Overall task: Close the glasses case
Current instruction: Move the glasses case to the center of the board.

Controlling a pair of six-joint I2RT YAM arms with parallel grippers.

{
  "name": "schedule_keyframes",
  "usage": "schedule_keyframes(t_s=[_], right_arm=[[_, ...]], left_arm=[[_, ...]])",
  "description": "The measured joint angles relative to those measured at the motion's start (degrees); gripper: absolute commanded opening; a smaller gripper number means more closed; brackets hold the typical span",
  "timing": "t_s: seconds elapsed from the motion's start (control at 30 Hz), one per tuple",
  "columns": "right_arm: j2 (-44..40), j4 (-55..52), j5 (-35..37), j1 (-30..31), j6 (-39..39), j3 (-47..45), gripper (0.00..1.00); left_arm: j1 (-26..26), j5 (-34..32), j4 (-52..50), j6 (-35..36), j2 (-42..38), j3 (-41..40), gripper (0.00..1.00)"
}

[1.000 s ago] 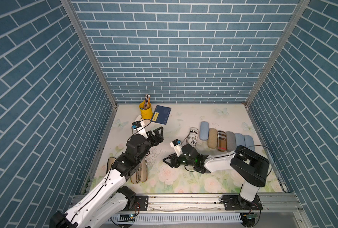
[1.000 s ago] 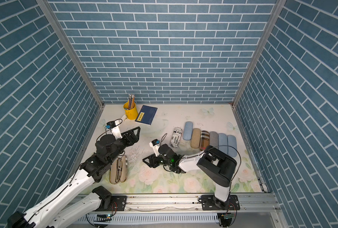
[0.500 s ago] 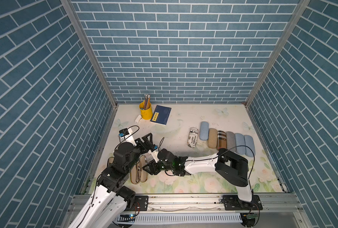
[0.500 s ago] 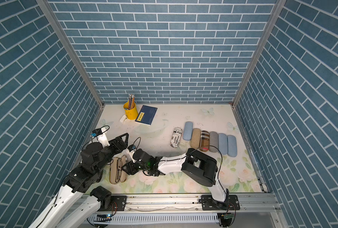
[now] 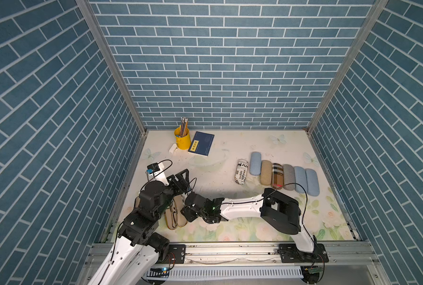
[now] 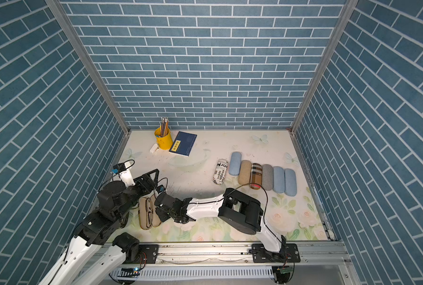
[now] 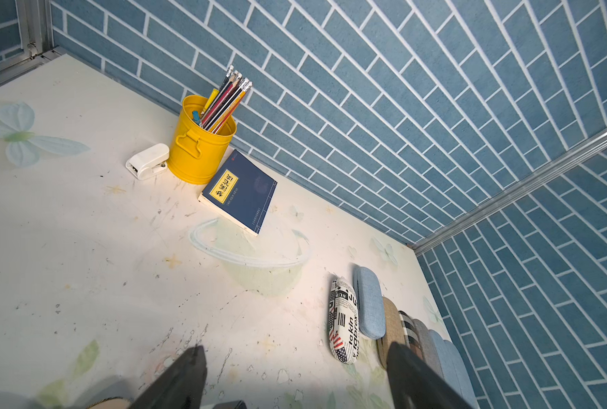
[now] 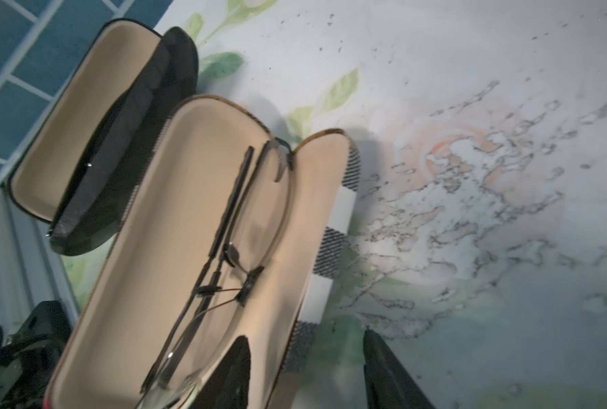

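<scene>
I am holding the right gripper (image 8: 305, 336) with its fingers spread, straddling one long wall of the open plaid glasses case with beige lining (image 8: 174, 248). One finger is hanging over the lining and the other over the floral-print tabletop (image 8: 472, 70), with nothing pinched yet. The thin wire-framed glasses (image 8: 231, 198) are lying just ahead of the inner finger, so closing there is risking a snagged lens. Pushing could also be shoving the case into the open black hard case (image 8: 146, 106) just beyond. The left gripper (image 7: 296, 347), spread and empty, is hovering nearby, so the arms could be clashing. A second ago the right gripper was sitting well short of the case, and the left arm was reaching farther out.
</scene>
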Motion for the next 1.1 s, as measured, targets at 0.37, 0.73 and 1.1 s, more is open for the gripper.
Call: schedule_keyframes(t_s=[0.37, 0.73, 1.1], right_arm=[[1.75, -1.38, 3.04, 0.0, -0.31, 0.57, 0.23], [0.11, 5.6, 4.87, -0.17, 1.64, -5.4, 0.17], [-7.93, 9.73, 8.72, -3.91, 6.16, -18.56, 0.14]], left_arm=[[0.0, 0.15, 0.15, 0.74, 1.33, -0.04, 0.81], [0.0, 2.32, 2.56, 1.22, 3.74, -0.92, 0.78], [0.0, 5.44, 5.86, 1.25, 5.51, -2.8, 0.76]])
